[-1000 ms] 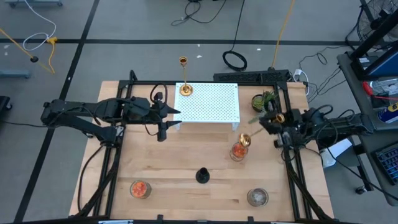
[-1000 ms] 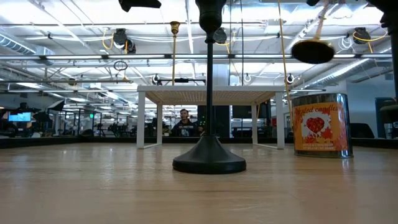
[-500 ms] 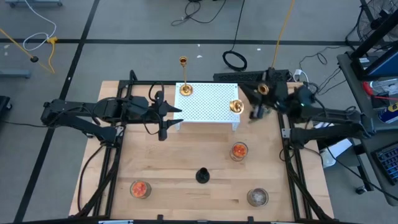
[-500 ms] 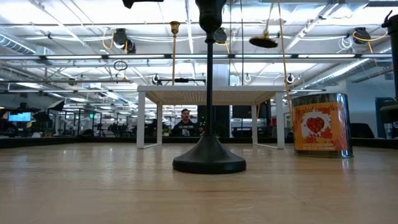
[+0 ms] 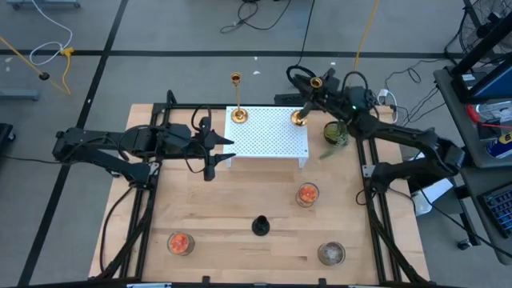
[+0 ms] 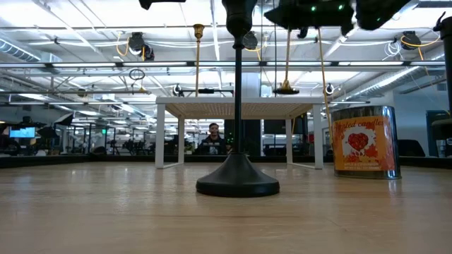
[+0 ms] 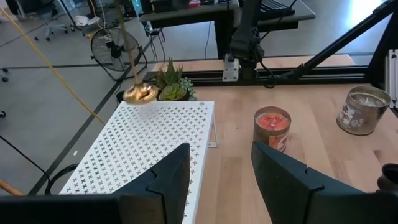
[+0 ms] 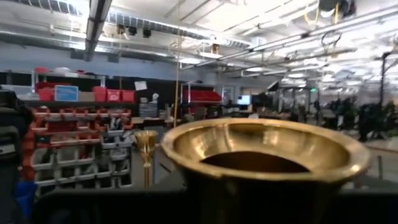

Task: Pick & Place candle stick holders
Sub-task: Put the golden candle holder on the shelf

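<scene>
Right gripper [image 5: 318,82] moved from beside the rack [image 5: 268,132] to above its far right corner, clamped on a gold stick [image 5: 306,102]; base directly below it, just over the rack.

Left gripper [image 7: 217,171] waits beside the rack, fingers apart.

Table [image 5: 232,212]: pale wood boards, matt, visible grain. Rack [image 5: 268,132]: white perforated sheet, matt. 2 gold candle stick holders [image 5: 298,118] [image 5: 237,114]: polished metal, glossy, reflective cup rim. Black candle stick holder [image 6: 237,176]: smooth, dull sheen. Glass cups [image 5: 307,194]: clear, glossy.
</scene>
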Robot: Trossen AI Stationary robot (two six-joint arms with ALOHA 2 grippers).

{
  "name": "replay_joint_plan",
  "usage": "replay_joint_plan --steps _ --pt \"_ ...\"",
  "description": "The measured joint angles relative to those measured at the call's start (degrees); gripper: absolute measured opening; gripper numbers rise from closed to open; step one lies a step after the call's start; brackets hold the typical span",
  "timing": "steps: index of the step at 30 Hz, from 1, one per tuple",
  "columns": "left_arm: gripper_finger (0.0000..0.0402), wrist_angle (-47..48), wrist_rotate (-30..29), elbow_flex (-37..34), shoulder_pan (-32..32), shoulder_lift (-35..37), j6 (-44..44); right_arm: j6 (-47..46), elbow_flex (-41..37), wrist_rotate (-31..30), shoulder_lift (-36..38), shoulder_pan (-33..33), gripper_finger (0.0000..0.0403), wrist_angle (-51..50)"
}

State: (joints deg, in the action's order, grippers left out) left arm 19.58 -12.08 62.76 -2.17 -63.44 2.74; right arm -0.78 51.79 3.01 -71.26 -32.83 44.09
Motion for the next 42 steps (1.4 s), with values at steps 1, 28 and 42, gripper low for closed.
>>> replay_joint_plan --steps 1,28,42 --pt "0.0179 0.01 0.00 0.00 0.00 0.00 0.00 -1.09 0.00 0.19 -0.96 -0.53 0.0045 0.28" --pt "0.0179 0.36 0.15 0.00 0.00 0.00 -0.24 -1.35 0.04 -3.02 -8.30 -2.72 0.0062 5.03" --pt "0.0179 5.48 0.13 0.00 -0.69 0.00 -2.07 0.18 0.02 -2.83 -7.82 -2.72 0.0154 2.45"
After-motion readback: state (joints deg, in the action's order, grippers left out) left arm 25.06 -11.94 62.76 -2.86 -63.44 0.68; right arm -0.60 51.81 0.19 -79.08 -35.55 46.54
